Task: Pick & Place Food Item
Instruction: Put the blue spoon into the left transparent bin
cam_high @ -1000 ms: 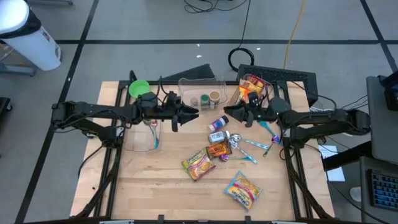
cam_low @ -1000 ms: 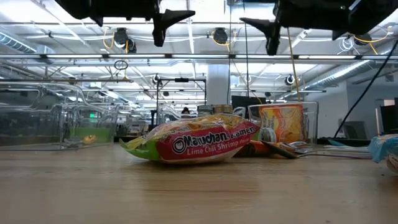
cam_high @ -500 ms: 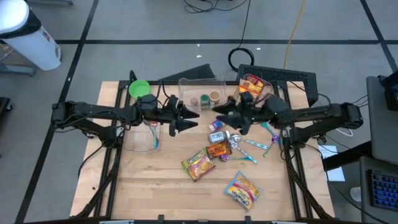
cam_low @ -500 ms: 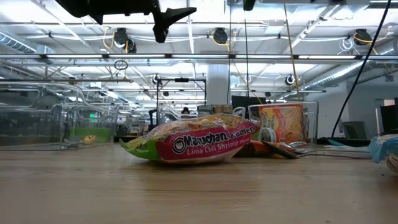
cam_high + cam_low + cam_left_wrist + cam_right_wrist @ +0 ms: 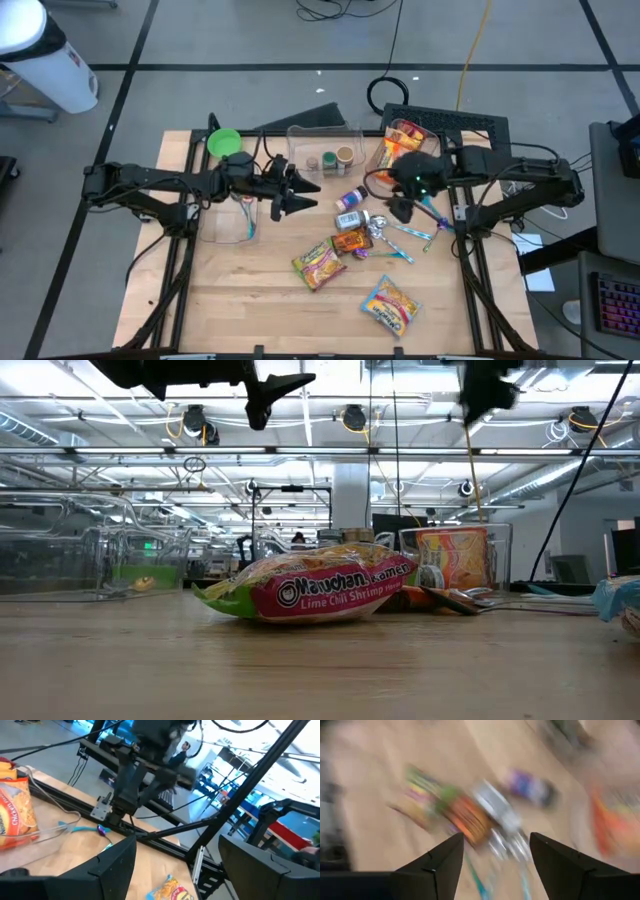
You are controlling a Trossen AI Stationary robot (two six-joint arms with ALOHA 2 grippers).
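The right end effector (image 5: pixel 400 208), spread and empty, has swung down near the spoons and the right-hand clear bin, starting a pick.

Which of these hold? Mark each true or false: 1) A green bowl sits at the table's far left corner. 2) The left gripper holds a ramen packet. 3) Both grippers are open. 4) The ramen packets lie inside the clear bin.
1) True: the green bowl sits there.
2) False: the left gripper is open and holds nothing.
3) True: the right gripper is open too.
4) False: the ramen packets lie on the bare wooden table, outside the clear bin.
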